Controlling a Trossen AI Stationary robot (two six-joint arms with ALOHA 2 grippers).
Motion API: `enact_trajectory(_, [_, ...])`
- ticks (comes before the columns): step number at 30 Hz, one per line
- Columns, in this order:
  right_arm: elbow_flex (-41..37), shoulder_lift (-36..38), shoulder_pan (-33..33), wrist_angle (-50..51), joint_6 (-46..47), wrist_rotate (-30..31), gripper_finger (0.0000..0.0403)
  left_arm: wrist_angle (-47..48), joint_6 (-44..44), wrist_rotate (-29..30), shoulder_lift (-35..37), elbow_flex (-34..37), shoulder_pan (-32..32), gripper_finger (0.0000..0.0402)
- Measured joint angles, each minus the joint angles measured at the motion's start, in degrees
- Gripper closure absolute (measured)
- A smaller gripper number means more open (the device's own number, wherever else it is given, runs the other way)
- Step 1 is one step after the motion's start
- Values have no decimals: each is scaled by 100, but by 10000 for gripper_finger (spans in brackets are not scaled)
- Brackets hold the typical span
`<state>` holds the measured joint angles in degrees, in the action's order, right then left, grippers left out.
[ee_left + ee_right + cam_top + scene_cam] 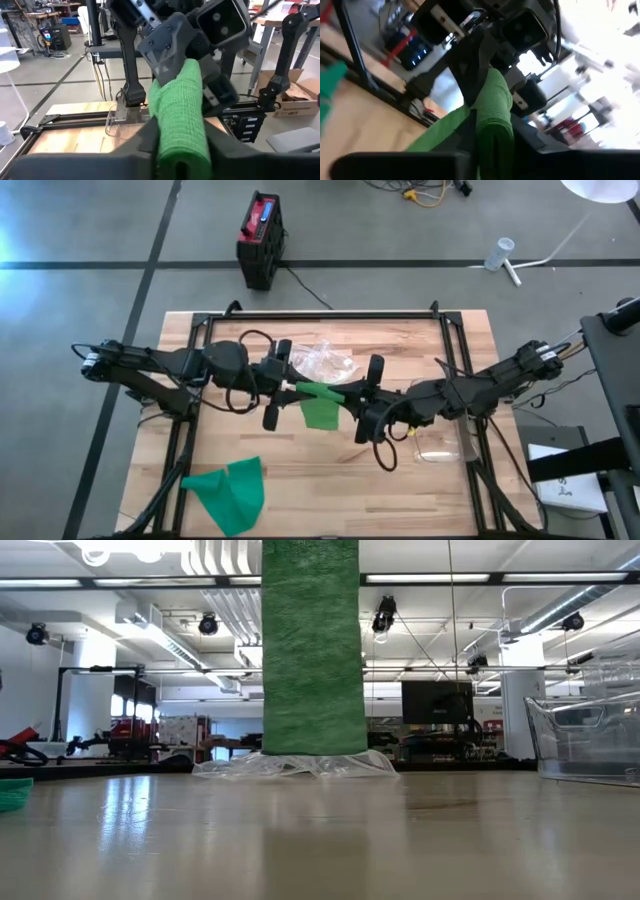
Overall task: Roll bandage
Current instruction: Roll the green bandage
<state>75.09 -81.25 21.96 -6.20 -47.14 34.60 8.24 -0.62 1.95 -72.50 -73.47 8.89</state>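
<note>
Two dark arms meeting over the middle of the worktop (pixel 330 470), one from each side. Left pincer (pixel 292 387) clenched on one end of the green bandage (pixel 318 392); in the left wrist view the roll (pixel 180 120) sitting between the two dark fingers (pixel 145 145), pressed on both sides. Right pincer (pixel 352 402) clenched on the other end of the same roll; in the right wrist view the roll (pixel 494 112) running forward from between its own fingers toward the opposite pincer. Roll held lifted above the wood, lying nearly level between the two pincers, with a loose tail (pixel 321 412) hanging down from it. In the low view this tail (pixel 312 650) showing as a wide green strip coming straight down, lower edge near the surface; touching or not, cannot tell. Crumpled clear plastic bag (pixel 328 361) just behind the roll, toward the far edge. Second green bandage (pixel 230 490) spread loose at the near left part of the worktop, well apart from the arms. Clear plastic box (pixel 437 442) near the right arm, at the right side. Black and red case (pixel 260 238) on the floor beyond the far edge.
</note>
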Motion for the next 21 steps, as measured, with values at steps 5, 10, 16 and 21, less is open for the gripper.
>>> enact_trajectory(5, [-4, 90, 94, 26, 1549, -44, 263, 84, 322, -29, 36, 0, 1, 377])
enact_trajectory(10, [-4, 333, 107, -60, 2723, -483, 186, 271, 873, -167, 68, 0, -1, 369])
enact_trajectory(16, [-70, 396, -98, 3, 3468, -517, 146, 260, 1321, -845, 65, -10, 4, 374])
enact_trajectory(21, [-129, 351, -178, -21, 3792, -791, 162, 362, 1346, -878, 65, -74, 1, 368])
